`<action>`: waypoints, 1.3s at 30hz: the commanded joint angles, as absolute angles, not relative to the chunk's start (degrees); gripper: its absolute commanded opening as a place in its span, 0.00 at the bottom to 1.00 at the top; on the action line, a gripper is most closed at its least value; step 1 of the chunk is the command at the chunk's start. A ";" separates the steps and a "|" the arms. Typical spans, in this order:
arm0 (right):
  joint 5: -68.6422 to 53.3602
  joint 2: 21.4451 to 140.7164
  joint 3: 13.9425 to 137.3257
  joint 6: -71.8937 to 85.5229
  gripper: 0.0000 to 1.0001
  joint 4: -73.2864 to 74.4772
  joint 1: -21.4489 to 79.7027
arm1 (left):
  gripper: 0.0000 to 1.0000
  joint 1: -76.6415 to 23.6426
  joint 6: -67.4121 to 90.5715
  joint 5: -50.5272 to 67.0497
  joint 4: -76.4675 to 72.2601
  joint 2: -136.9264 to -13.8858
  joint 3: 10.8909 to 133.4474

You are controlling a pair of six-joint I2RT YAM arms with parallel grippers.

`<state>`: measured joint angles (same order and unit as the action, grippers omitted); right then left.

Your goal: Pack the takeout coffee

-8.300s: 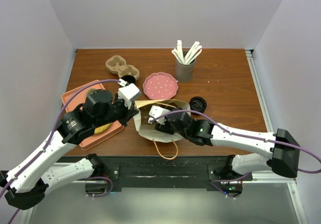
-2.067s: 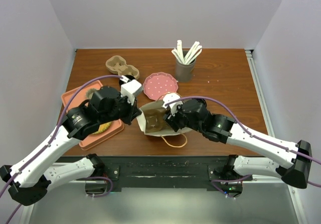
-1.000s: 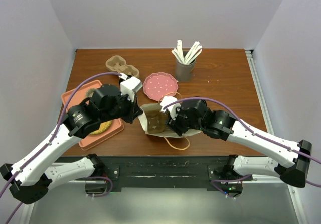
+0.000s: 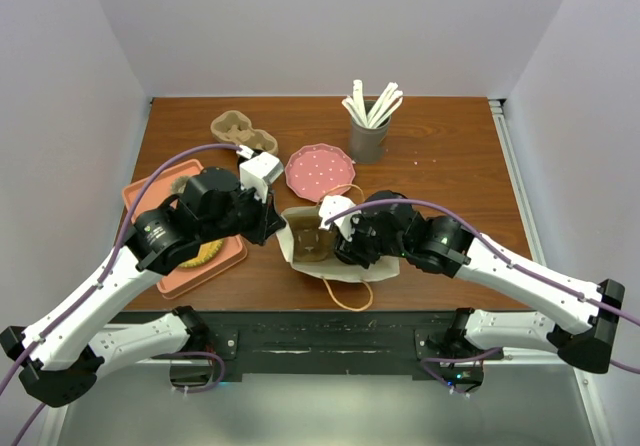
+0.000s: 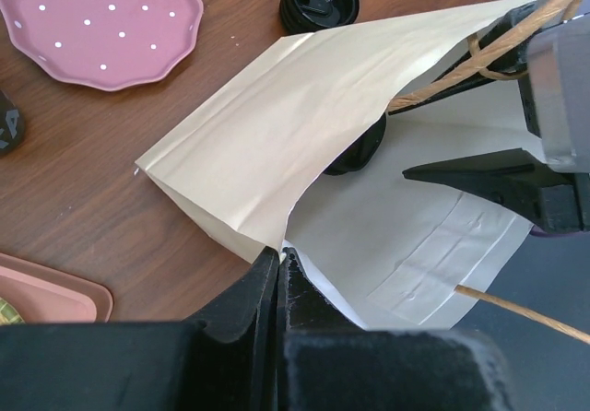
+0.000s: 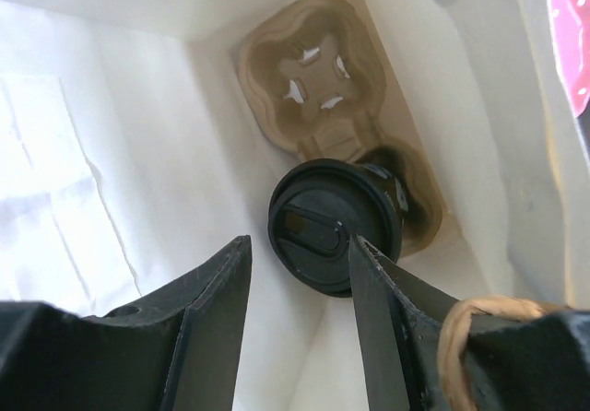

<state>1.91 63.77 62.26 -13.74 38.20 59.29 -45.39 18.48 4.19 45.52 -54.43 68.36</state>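
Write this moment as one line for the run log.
left fingers: shut on bag edge | right fingers: open, inside bag, astride lidded cup | cup: seated in carrier

The black-lidded cup (image 6: 334, 227) has left the table (image 4: 450, 156) for the carrier (image 6: 309, 70) inside the paper bag (image 5: 277, 144).

The left arm (image 4: 100, 296) rises from its near-left base and reaches right toward the middle, elbow bent, with its bulky black wrist turned inward. The left gripper (image 5: 279, 256) points right and a little down, its two black fingers pressed tight together. The right arm (image 4: 530, 276) stretches leftward from the near-right base, its forearm low and almost level. The right gripper (image 6: 298, 245) points left and downward, its fingers (image 6: 212, 310) standing apart with a clear gap between them. The two grippers face each other, near but not touching.
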 commanded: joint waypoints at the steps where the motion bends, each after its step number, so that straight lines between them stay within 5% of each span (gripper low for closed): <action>1: 0.26 62.84 65.30 -16.08 0.49 37.53 59.33 | 0.04 -45.09 18.81 5.54 43.59 -54.58 70.58; 39: 0.96 64.43 65.74 -17.49 0.61 34.89 59.33 | 0.04 -44.21 14.94 6.06 43.33 -57.57 72.25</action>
